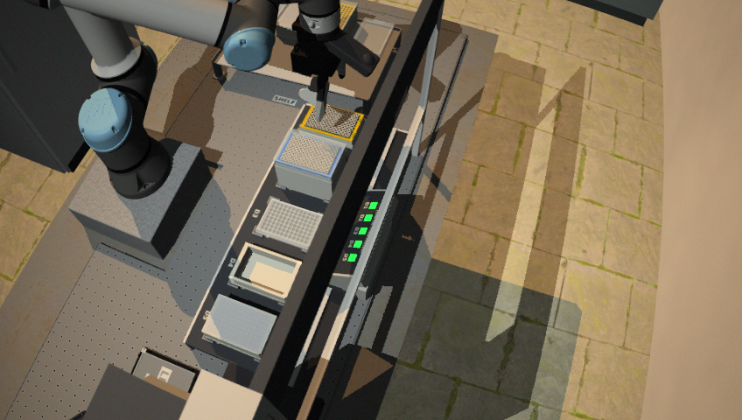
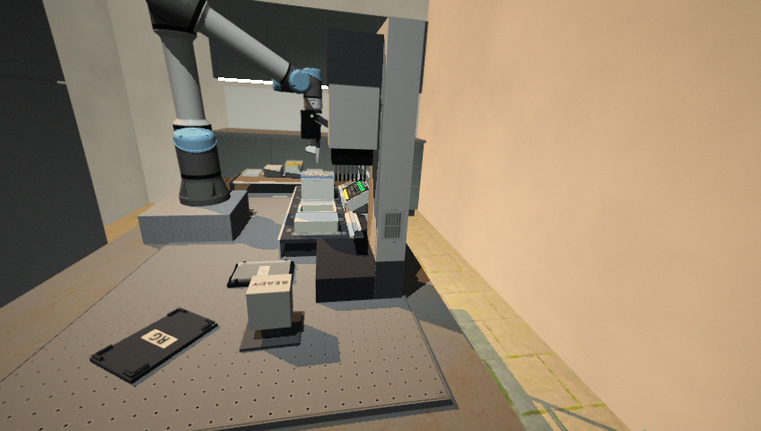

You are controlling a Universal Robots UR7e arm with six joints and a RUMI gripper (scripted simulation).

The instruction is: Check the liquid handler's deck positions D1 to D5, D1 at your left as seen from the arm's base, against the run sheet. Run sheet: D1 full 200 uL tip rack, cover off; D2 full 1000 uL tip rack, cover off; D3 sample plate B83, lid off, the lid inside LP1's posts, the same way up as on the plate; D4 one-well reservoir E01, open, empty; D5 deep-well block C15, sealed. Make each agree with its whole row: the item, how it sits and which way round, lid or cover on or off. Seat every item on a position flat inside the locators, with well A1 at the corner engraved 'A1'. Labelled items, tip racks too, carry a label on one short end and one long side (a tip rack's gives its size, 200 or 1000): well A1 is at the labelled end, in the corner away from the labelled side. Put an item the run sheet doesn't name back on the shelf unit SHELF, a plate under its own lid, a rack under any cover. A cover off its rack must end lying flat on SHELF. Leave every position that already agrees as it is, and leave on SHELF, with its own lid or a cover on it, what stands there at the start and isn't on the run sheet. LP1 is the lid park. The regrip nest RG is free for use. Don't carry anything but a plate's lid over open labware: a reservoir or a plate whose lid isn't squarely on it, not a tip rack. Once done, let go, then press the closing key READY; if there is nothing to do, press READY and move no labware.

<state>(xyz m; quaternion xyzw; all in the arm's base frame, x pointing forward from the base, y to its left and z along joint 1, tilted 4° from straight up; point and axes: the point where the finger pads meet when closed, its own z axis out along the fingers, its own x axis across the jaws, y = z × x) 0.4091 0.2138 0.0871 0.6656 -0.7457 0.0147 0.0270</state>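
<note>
Seemingly all five deck positions suit the sheet, so with the gripper (image 1: 321, 111) wide open (holding nothing), only the READY key (image 2: 269, 302) remains.

Stone-paved floor (image 1: 588, 156) with mossy joints beside perforated table top (image 2: 330, 384); tan wall (image 2: 587, 187) at right.

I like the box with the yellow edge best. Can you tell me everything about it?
The yellow-rimmed tip rack is a low box with a dark top grid of many tiny tips, uncovered. It sits flat at the deck's shelf end, right beside the taller blue-rimmed rack. The open tool hangs above it, holding nothing.
</note>
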